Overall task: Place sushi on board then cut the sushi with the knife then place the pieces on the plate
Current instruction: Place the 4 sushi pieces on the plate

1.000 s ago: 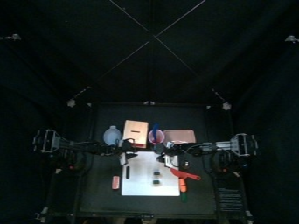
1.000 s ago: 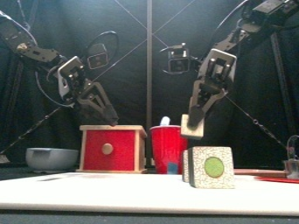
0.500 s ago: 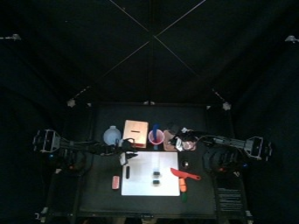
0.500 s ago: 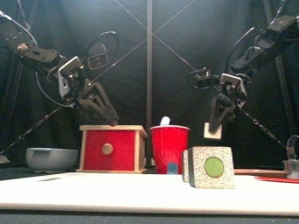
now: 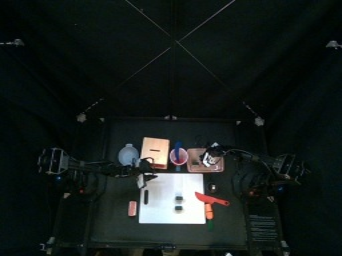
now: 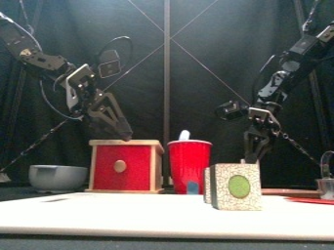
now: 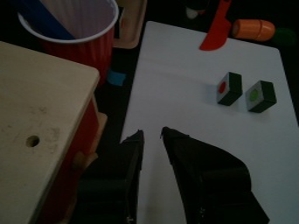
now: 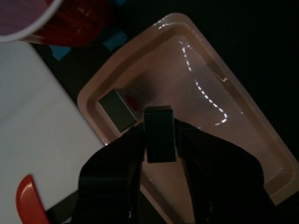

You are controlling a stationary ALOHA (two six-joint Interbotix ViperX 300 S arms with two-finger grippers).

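My right gripper [image 8: 158, 140] is shut on a dark green sushi piece [image 8: 156, 147] and hangs low over the pink tray [image 8: 216, 83], right of the red cup [image 6: 188, 164]. Another sushi piece [image 8: 117, 109] lies on the tray. Two more pieces [image 7: 229, 86] [image 7: 261, 94] stand on the white board [image 5: 171, 192]; the front view shows them near and large [image 6: 239, 186]. The red knife [image 7: 218, 26] lies at the board's right edge. My left gripper [image 7: 152, 140] hovers over the board's left part beside the wooden box [image 6: 125, 164], jaws a little apart and empty.
The red cup holds a blue knife [image 7: 52, 13]. A blue-grey bowl [image 6: 58, 177] sits left of the box. An orange toy [image 7: 253, 29] lies by the red knife. A small red toy [image 5: 131, 207] lies left of the board.
My right gripper has carried its sushi piece to the right and down, from above the board to just over the pink tray. The left arm has stayed put.
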